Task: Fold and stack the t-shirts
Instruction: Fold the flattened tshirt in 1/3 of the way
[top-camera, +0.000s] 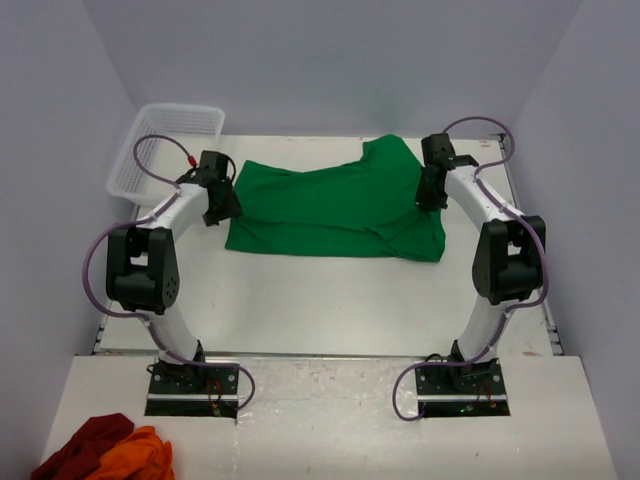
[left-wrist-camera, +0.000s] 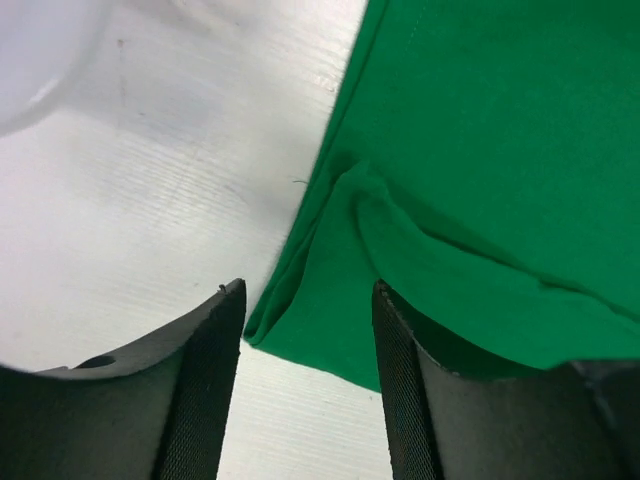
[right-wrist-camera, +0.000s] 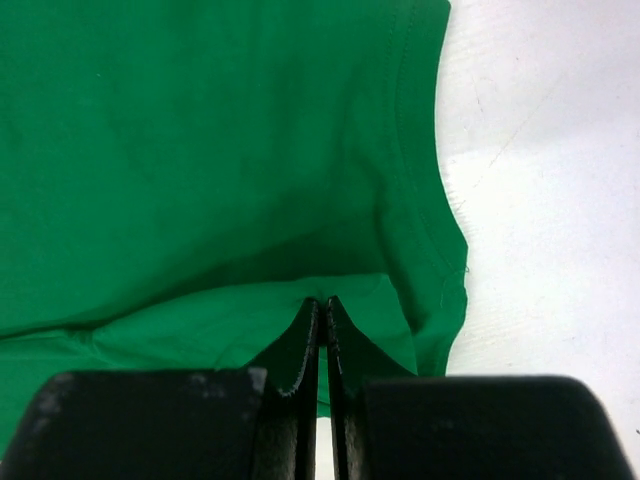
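The t-shirt is plain bright green, no print, its stitching the same green. The table is white, and the basket is a white lattice. The left arm and right arm are white with black joints and purple cables. The left gripper and right gripper are black, with finely cross-hatched pads. There is a dark red cloth and an orange cloth.

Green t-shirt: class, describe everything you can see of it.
The green t-shirt is plain, soft cloth with stitched hems, lying partly folded and rumpled on the white table. The right gripper is shut, hovering over a fold at its right side; the left gripper stands open over its left corner.
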